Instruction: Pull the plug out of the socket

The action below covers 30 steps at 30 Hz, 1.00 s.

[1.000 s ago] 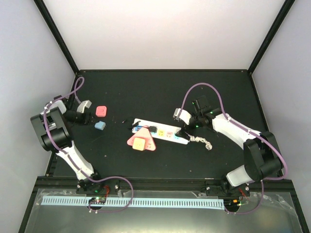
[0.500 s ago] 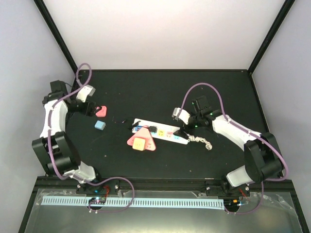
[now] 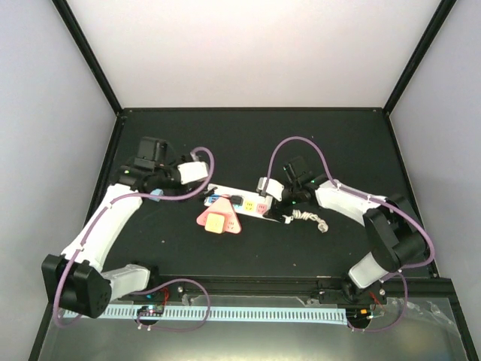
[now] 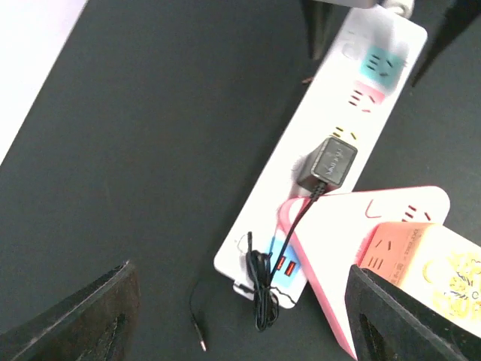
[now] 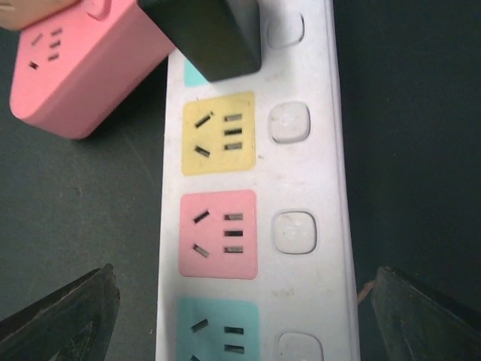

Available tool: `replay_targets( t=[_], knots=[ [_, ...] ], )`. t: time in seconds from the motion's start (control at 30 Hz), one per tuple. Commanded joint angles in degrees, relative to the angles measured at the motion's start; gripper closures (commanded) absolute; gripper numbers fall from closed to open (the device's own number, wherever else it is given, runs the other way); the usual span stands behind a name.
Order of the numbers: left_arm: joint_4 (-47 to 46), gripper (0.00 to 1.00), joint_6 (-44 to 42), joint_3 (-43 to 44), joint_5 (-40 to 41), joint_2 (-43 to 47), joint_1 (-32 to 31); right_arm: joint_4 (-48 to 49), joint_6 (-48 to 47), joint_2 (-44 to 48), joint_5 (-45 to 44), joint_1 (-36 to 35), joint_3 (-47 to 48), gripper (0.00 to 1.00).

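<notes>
Finds left fingers (image 4: pixel 90 320) and right fingers (image 5: pixel 68 308) spread, empty, over the socket (image 4: pixel 301 128) lying on the tabletop (image 3: pixel 338 143), black plug (image 4: pixel 327 164) seated near its middle. Risks dragging the unpinned socket upward, or bumping the pink adapter (image 4: pixel 376 207), by pulling askew.

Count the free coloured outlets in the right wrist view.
3: a yellow outlet beside the black plug, a pink outlet below it, a teal outlet cut off at the bottom edge. Others may be hidden.
</notes>
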State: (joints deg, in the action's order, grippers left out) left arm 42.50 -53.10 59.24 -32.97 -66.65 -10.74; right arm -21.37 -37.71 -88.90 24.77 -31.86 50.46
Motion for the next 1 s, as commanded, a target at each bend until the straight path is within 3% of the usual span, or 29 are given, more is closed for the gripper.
replay_targets(
  t=[0.0,0.2,0.63,0.87,0.97],
  knots=[
    [-2.76,0.24,-7.47,-0.22,7.77,-2.21,-7.58,-0.75,1.04,-1.92,-1.18,-0.31,2.67,0.06],
    [-4.90,0.28,-11.45,-1.25,15.86,-6.34,-17.81,-4.85,2.38,-4.87,0.33,-0.32,6.14,0.07],
    [-7.56,0.40,-10.33,1.25,26.93,-18.23,-29.52,-9.31,5.80,-8.95,1.63,-0.58,12.54,0.11],
    [-8.56,0.42,-8.50,2.88,30.09,-20.42,-31.44,-11.46,7.82,-12.61,2.67,-0.58,15.28,0.30],
    [-8.83,0.42,-8.50,3.16,30.28,-20.36,-31.44,-10.99,8.38,-13.32,1.19,-0.58,15.26,0.43]
  ],
)
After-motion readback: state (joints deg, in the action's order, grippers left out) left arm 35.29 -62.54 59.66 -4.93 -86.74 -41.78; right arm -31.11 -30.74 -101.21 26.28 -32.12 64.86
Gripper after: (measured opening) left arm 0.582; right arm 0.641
